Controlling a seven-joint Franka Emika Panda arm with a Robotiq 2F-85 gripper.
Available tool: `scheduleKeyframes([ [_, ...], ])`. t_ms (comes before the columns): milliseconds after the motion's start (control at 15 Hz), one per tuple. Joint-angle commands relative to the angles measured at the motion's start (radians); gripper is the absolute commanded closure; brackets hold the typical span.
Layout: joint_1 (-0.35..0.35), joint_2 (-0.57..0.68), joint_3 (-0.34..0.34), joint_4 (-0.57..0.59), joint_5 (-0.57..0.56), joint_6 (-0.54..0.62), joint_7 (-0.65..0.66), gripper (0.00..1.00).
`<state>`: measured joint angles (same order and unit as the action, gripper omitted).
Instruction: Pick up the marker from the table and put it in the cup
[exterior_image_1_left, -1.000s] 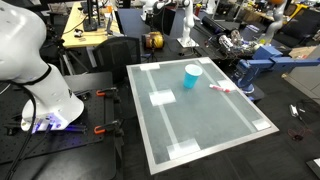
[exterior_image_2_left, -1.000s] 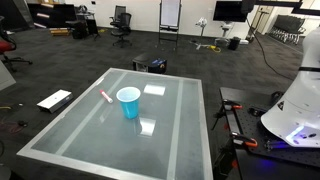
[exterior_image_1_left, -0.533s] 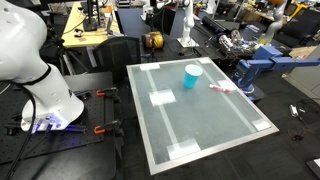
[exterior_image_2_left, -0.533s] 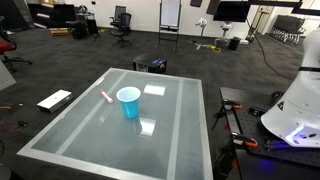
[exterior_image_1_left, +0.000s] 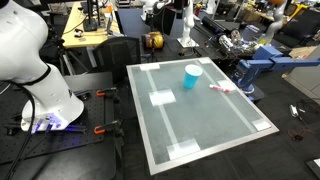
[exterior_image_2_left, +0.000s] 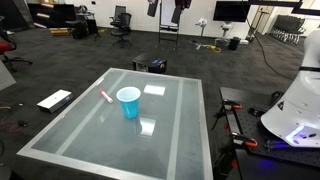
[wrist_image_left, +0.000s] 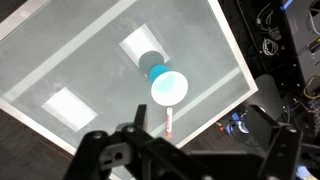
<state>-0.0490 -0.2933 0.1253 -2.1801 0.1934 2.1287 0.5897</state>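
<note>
1. Marker (wrist_image_left: 170, 122): a thin reddish-pink stick lying flat on the table (wrist_image_left: 90, 60), seen from above in the wrist view. It also shows in both exterior views (exterior_image_1_left: 220, 89) (exterior_image_2_left: 106, 96).
2. Marker position: it lies between the cup (wrist_image_left: 168, 88) and the nearest table edge, close to the cup but apart from it. Nothing holds or touches it.
3. Cup: light blue with a white inside, standing upright with its mouth open. It appears in both exterior views (exterior_image_1_left: 192, 75) (exterior_image_2_left: 128, 101). It stands off-centre, toward one side of the table top.
4. Table: a square, pale grey-green top with a white rim, visible in both exterior views (exterior_image_1_left: 210, 125) (exterior_image_2_left: 170, 130).
5. Light patches: white reflections of lights on the glossy table top. In the wrist view, one (wrist_image_left: 143, 45) lies just beyond the cup and another (wrist_image_left: 63, 107) lies well to the side.
6. Gripper (wrist_image_left: 190, 140): a dark mechanism filling the lower edge of the wrist view, high above the table. Its jaws stand spread apart with nothing between them. The marker and cup sit roughly on its centre line.
7. Robot base: a white rounded body standing on a black bench beside the table, seen in both exterior views (exterior_image_1_left: 45, 95) (exterior_image_2_left: 295, 110).
</note>
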Motion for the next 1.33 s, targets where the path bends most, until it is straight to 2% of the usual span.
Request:
scheduleKeyframes([
  [0,-0.004,0.13,-0.03,0.104,-0.036,0.034,-0.001,0.0],
  [467,0.009,0.338,-0.086,0.22,-0.072,0.116,-0.003,0.0],
  [667,0.016,0.402,-0.101,0.252,-0.05,0.137,-0.035,0.0],
  [733,0.021,0.387,-0.096,0.228,-0.018,0.14,-0.083,0.0],
  [800,0.022,0.377,-0.107,0.215,-0.048,0.132,-0.036,0.0],
  [1267,0.032,0.39,-0.106,0.224,-0.037,0.133,-0.061,0.0],
])
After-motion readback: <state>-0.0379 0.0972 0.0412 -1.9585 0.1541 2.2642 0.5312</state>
